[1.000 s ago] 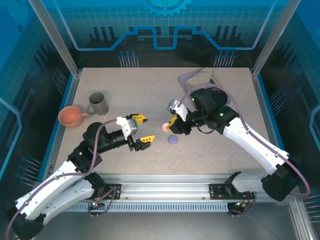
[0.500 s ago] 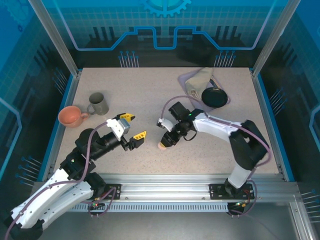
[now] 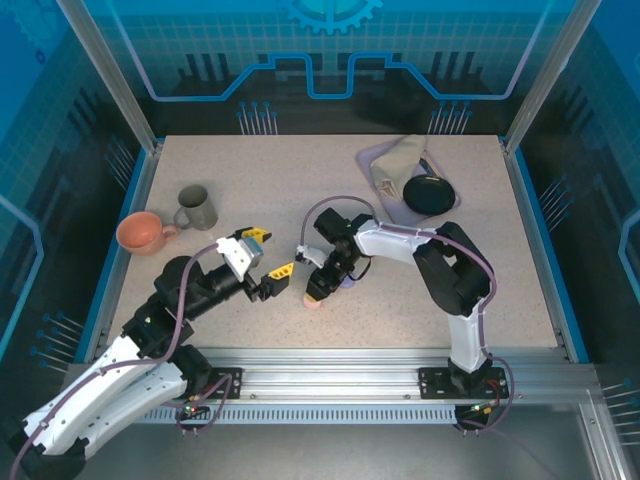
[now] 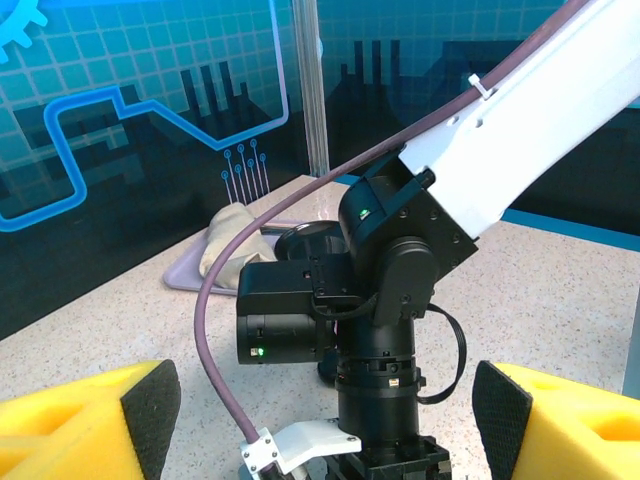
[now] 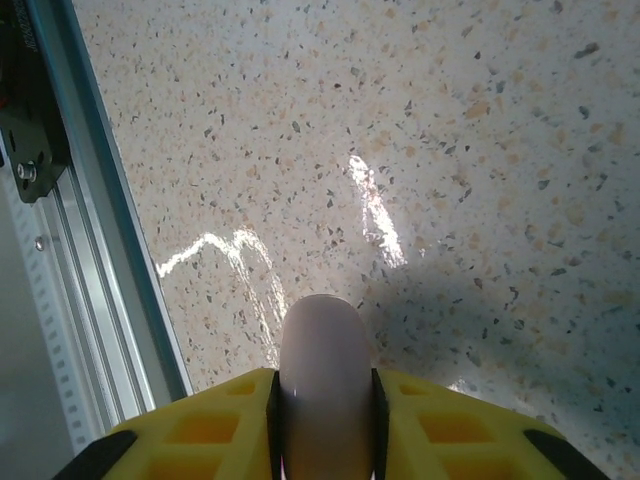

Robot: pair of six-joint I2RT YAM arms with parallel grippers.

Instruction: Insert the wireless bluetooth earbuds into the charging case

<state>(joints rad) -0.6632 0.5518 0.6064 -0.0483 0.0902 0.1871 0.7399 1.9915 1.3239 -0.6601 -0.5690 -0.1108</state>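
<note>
Just one pink case [image 5: 325,385] gripped.

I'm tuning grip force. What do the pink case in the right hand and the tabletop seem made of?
Pink case: likely smooth plastic, judging by its soft, even sheen. Tabletop: hard, speckled, stone-look surface, perhaps laminate; glossy, given the streaked light reflections.

The table [image 3: 250,180] is beige with dark and tan speckles. The cup [image 3: 140,232] is orange and the mug [image 3: 197,207] grey-green. The tray [image 3: 368,160] is lavender, its cloth [image 3: 400,158] tan, and the round case [image 3: 428,192] black. Both the left gripper [image 4: 325,410] and the right gripper [image 5: 325,400] are yellow with black pads. The pink case [image 5: 325,360] is pale. The cable [image 4: 205,335] is purple, and the walls [image 3: 330,50] are blue and gridded.
</note>
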